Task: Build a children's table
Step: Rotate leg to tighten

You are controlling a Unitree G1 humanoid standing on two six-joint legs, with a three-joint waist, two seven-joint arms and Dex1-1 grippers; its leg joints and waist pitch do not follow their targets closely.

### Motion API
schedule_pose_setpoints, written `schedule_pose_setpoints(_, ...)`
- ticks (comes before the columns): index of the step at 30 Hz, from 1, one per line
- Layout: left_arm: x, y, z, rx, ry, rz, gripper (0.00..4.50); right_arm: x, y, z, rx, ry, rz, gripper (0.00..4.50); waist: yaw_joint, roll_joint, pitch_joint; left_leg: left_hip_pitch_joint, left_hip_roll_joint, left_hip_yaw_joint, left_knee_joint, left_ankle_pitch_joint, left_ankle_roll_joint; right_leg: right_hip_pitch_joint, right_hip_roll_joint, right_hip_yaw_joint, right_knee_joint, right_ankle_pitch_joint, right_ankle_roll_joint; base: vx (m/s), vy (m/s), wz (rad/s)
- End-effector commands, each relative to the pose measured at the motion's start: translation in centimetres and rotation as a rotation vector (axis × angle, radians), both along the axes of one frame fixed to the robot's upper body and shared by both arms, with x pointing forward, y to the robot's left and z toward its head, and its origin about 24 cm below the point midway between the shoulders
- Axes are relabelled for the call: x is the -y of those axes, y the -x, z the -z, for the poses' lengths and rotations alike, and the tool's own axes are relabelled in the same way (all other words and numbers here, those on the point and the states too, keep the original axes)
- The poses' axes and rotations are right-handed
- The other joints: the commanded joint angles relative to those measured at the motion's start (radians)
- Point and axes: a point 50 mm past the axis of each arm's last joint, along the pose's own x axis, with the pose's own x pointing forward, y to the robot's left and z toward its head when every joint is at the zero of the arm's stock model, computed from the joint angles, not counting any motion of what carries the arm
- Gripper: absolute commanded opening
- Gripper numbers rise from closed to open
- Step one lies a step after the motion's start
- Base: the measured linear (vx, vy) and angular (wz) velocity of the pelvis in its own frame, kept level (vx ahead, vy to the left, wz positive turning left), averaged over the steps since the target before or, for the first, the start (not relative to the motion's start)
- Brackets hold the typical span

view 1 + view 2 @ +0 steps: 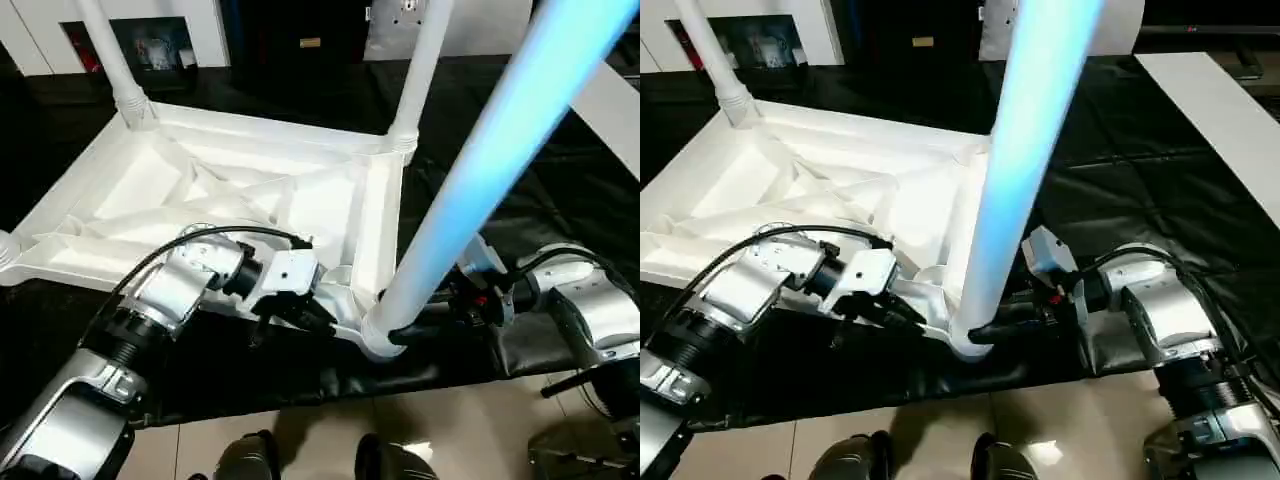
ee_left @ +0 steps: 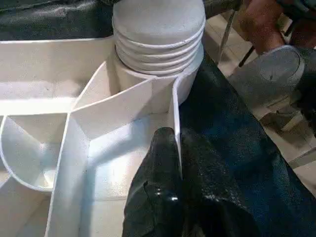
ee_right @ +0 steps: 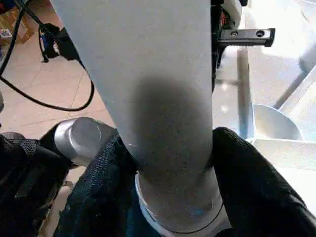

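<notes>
The white table top (image 1: 200,200) lies upside down on the black cover, ribs facing up. Two white legs (image 1: 415,80) stand upright in its far corner sockets. A third leg (image 1: 480,170) rises tilted from the near right corner socket (image 1: 372,338). My right gripper (image 1: 400,335) is shut on this leg just above its base, with black fingers (image 3: 252,182) on both sides of the tube. My left gripper (image 1: 315,310) is shut on the top's thin rim wall (image 2: 174,103), right beside that socket. The leg's ribbed collar (image 2: 158,34) sits in the socket.
The black cover (image 1: 1120,170) spreads over the work surface, and its front edge hangs above a tiled floor (image 1: 450,430). My feet (image 1: 920,460) show at the bottom. A white board (image 1: 1220,110) lies at the far right. A round corner socket (image 1: 6,250) sits at the left.
</notes>
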Motion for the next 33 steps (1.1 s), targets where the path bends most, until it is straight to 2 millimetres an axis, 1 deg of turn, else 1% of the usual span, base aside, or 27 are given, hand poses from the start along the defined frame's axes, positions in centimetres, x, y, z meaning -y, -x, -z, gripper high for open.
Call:
schedule_pose_setpoints(1, 0.4, 0.3, 0.4, -0.021, -0.028, 0.037, 0.00, -0.5, 0.6, -0.1, -0.012, -0.006, -0.049, 2.07, -0.007, -0.015, -0.078, 0.026, 0.075, -0.028, -0.053, -0.107, 0.141, 0.061, -0.091, 0.057, -0.057, -0.253, -0.215, 0.000, 0.000, 0.00)
schedule_pose_setpoints(3, 0.4, 0.2, 0.4, -0.030, -0.016, 0.016, 0.00, -0.6, 0.7, 0.0, -0.022, -0.019, -0.034, 2.04, -0.006, -0.013, -0.079, 0.025, 0.076, -0.029, -0.053, -0.101, 0.145, 0.062, -0.091, 0.057, -0.054, -0.231, -0.223, 0.000, 0.000, 0.00)
schedule_pose_setpoints(4, 0.4, 0.1, 0.3, -0.038, -0.001, -0.021, 0.00, -0.8, 0.7, 0.1, -0.036, -0.035, -0.001, 2.03, -0.005, -0.007, -0.078, 0.025, 0.076, -0.029, -0.053, -0.100, 0.144, 0.062, -0.091, 0.057, -0.054, -0.227, -0.228, 0.000, 0.000, 0.00)
schedule_pose_setpoints(5, 0.5, -0.1, 0.3, -0.045, 0.013, -0.056, 0.00, -1.0, 0.7, 0.2, -0.046, -0.046, 0.036, 2.02, -0.006, -0.010, -0.077, 0.024, 0.076, -0.028, -0.055, -0.107, 0.138, 0.064, -0.091, 0.058, -0.057, -0.229, -0.230, 0.000, 0.000, 0.00)
schedule_pose_setpoints(7, 0.7, -0.2, 0.1, -0.057, 0.038, -0.102, 0.00, -1.3, 0.5, 0.4, -0.063, -0.063, 0.094, 2.01, -0.006, -0.008, -0.076, 0.022, 0.075, -0.030, -0.055, -0.117, 0.129, 0.065, -0.094, 0.056, -0.058, -0.250, -0.230, 0.000, 0.000, 0.00)
schedule_pose_setpoints(9, 1.2, -0.7, -0.2, -0.056, 0.081, -0.241, 0.00, -2.2, -0.4, 0.9, -0.065, -0.094, 0.299, 2.01, -0.009, -0.002, -0.071, 0.024, 0.073, -0.032, -0.059, -0.155, 0.104, 0.064, -0.094, 0.055, -0.067, -0.322, -0.212, 0.000, 0.000, 0.00)
schedule_pose_setpoints(10, 1.4, -0.9, -0.3, -0.054, 0.093, -0.308, 0.00, -2.5, -0.8, 1.3, -0.049, -0.092, 0.381, 2.01, -0.018, -0.001, -0.065, 0.026, 0.069, -0.038, -0.063, -0.204, 0.063, 0.061, -0.096, 0.052, -0.080, -0.434, -0.185, 0.000, 0.000, 0.00)
schedule_pose_setpoints(11, 1.5, -1.0, -0.3, -0.056, 0.097, -0.326, 0.00, -2.6, -0.8, 1.3, -0.045, -0.089, 0.398, 2.01, -0.020, -0.003, -0.063, 0.026, 0.066, -0.040, -0.065, -0.218, 0.051, 0.062, -0.097, 0.050, -0.087, -0.480, -0.168, 0.000, 0.000, 0.00)
schedule_pose_setpoints(12, 1.8, -1.2, -0.4, -0.064, 0.118, -0.398, 0.00, -2.9, -1.1, 1.6, -0.027, -0.078, 0.472, 2.01, -0.028, -0.003, -0.063, 0.026, 0.064, -0.043, -0.067, -0.231, 0.033, 0.064, -0.098, 0.049, -0.091, -0.531, -0.141, 0.000, 0.000, 0.00)
schedule_pose_setpoints(13, 2.1, -1.4, -0.4, -0.070, 0.140, -0.451, 0.00, -3.1, -1.4, 1.8, -0.021, -0.082, 0.535, 2.00, -0.038, -0.003, -0.062, 0.026, 0.064, -0.044, -0.068, -0.233, 0.023, 0.061, -0.095, 0.050, -0.092, -0.536, -0.131, 0.000, 0.000, 0.00)
schedule_pose_setpoints(14, 2.5, -1.5, -0.5, -0.082, 0.159, -0.497, 0.00, -3.4, -1.7, 1.8, -0.026, -0.089, 0.596, 1.99, -0.043, -0.003, -0.063, 0.025, 0.063, -0.045, -0.068, -0.237, 0.026, 0.062, -0.095, 0.049, -0.093, -0.533, -0.132, 0.000, 0.000, 0.00)
schedule_pose_setpoints(15, 2.5, -1.5, -0.5, -0.083, 0.160, -0.500, 0.00, -3.4, -1.7, 1.8, -0.027, -0.090, 0.600, 1.99, -0.048, -0.004, -0.063, 0.024, 0.064, -0.045, -0.068, -0.234, 0.025, 0.063, -0.095, 0.050, -0.092, -0.522, -0.134, 0.000, 0.000, 0.00)
schedule_pose_setpoints(16, 3.2, -1.7, -0.5, -0.097, 0.188, -0.571, 0.00, -3.9, -2.3, 2.0, -0.030, -0.097, 0.705, 1.98, -0.058, 0.000, -0.067, 0.020, 0.062, -0.045, -0.067, -0.220, 0.033, 0.064, -0.093, 0.049, -0.088, -0.488, -0.142, 0.000, 0.000, 0.00)
schedule_pose_setpoints(17, 3.6, -1.7, -0.5, -0.105, 0.199, -0.615, 0.00, -4.2, -2.7, 2.0, -0.034, -0.099, 0.766, 1.98, -0.062, -0.002, -0.070, 0.022, 0.059, -0.042, -0.063, -0.219, 0.043, 0.061, -0.090, 0.050, -0.092, -0.466, -0.148, 0.000, 0.000, 0.00)
schedule_pose_setpoints(18, 3.8, -1.8, -0.5, -0.107, 0.205, -0.635, 0.00, -4.3, -2.9, 2.0, -0.035, -0.101, 0.794, 1.98, -0.064, -0.003, -0.069, 0.022, 0.059, -0.041, -0.063, -0.215, 0.046, 0.061, -0.091, 0.051, -0.091, -0.456, -0.152, 0.000, 0.000, 0.00)
schedule_pose_setpoints(19, 4.5, -2.0, -0.5, -0.109, 0.229, -0.708, 0.00, -4.8, -3.5, 2.0, -0.030, -0.099, 0.894, 1.98, -0.067, 0.001, -0.071, 0.022, 0.059, -0.039, -0.061, -0.200, 0.046, 0.059, -0.088, 0.051, -0.087, -0.431, -0.164, 0.000, 0.000, 0.00)
schedule_pose_setpoints(20, 4.8, -2.1, -0.6, -0.108, 0.239, -0.739, 0.00, -5.0, -3.7, 2.0, -0.026, -0.096, 0.925, 1.98, -0.070, -0.001, -0.069, 0.022, 0.057, -0.039, -0.061, -0.202, 0.051, 0.057, -0.086, 0.049, -0.092, -0.435, -0.163, 0.000, 0.000, 0.00)
schedule_pose_setpoints(21, 4.9, -2.2, -0.6, -0.108, 0.245, -0.755, 0.00, -5.1, -3.8, 2.0, -0.023, -0.095, 0.941, 1.97, -0.068, 0.001, -0.073, 0.023, 0.055, -0.039, -0.058, -0.199, 0.052, 0.060, -0.088, 0.049, -0.091, -0.432, -0.162, 0.000, 0.000, 0.00)
schedule_pose_setpoints(22, 5.8, -2.8, -1.0, -0.085, 0.280, -0.855, 0.00, -5.7, -4.3, 2.0, -0.014, -0.094, 1.024, 1.97, -0.070, 0.000, -0.075, 0.021, 0.057, -0.036, -0.059, -0.180, 0.058, 0.061, -0.084, 0.050, -0.088, -0.394, -0.165, 0.000, 0.000, 0.00)
schedule_pose_setpoints(23, 5.9, -2.8, -1.0, -0.083, 0.283, -0.864, 0.00, -5.8, -4.4, 2.0, -0.013, -0.094, 1.030, 1.97, -0.071, 0.001, -0.076, 0.021, 0.057, -0.037, -0.058, -0.174, 0.060, 0.061, -0.083, 0.050, -0.086, -0.376, -0.171, 0.000, 0.000, 0.00)
schedule_pose_setpoints(25, 6.5, -3.2, -1.4, -0.051, 0.304, -0.930, 0.00, -6.5, -4.6, 1.8, 0.023, -0.108, 1.062, 1.97, -0.069, 0.002, -0.082, 0.018, 0.058, -0.035, -0.056, -0.140, 0.080, 0.064, -0.081, 0.051, -0.077, -0.284, -0.188, 0.000, 0.000, 0.00)
schedule_pose_setpoints(26, 6.6, -3.2, -1.5, -0.043, 0.304, -0.930, 0.00, -6.6, -4.5, 1.7, 0.025, -0.126, 1.055, 2.31, -0.068, 0.001, -0.083, 0.017, 0.057, -0.035, -0.055, -0.135, 0.087, 0.067, -0.082, 0.051, -0.076, -0.265, -0.192, 0.000, 0.000, 0.00)
schedule_pose_setpoints(27, 6.7, -3.2, -1.5, -0.030, 0.300, -0.930, 0.00, -6.9, -4.4, 1.5, 0.025, -0.163, 1.050, 2.52, -0.065, 0.004, -0.084, 0.016, 0.057, -0.035, -0.054, -0.123, 0.100, 0.069, -0.085, 0.052, -0.073, -0.234, -0.202, 0.000, 0.000, 0.00)
schedule_pose_setpoints(28, 6.7, -3.1, -1.6, -0.015, 0.290, -0.918, 0.00, -7.0, -4.4, 1.3, 0.020, -0.198, 1.055, 2.65, -0.065, 0.003, -0.086, 0.015, 0.057, -0.034, -0.052, -0.114, 0.112, 0.071, -0.084, 0.053, -0.069, -0.202, -0.209, 0.000, 0.000, 0.00)
schedule_pose_setpoints(29, 6.7, -3.0, -1.6, -0.012, 0.286, -0.914, 0.00, -7.0, -4.3, 1.2, 0.017, -0.206, 1.056, 2.68, -0.063, 0.005, -0.088, 0.015, 0.058, -0.033, -0.052, -0.096, 0.125, 0.072, -0.083, 0.052, -0.065, -0.163, -0.219, 0.000, 0.000, 0.00)
schedule_pose_setpoints(31, 6.5, -2.9, -1.5, -0.002, 0.278, -0.898, 0.00, -7.0, -4.2, 1.0, 0.022, -0.220, 1.055, 2.88, -0.061, 0.007, -0.086, 0.016, 0.060, -0.034, -0.053, -0.090, 0.135, 0.072, -0.083, 0.051, -0.064, -0.145, -0.229, 0.000, 0.000, 0.00)
schedule_pose_setpoints(33, 6.1, -2.8, -1.5, 0.004, 0.273, -0.884, 0.00, -6.7, -4.1, 0.8, 0.024, -0.239, 1.048, 3.08, -0.060, 0.008, -0.084, 0.017, 0.061, -0.034, -0.054, -0.105, 0.133, 0.073, -0.084, 0.051, -0.066, -0.164, -0.230, 0.000, 0.000, 0.00)
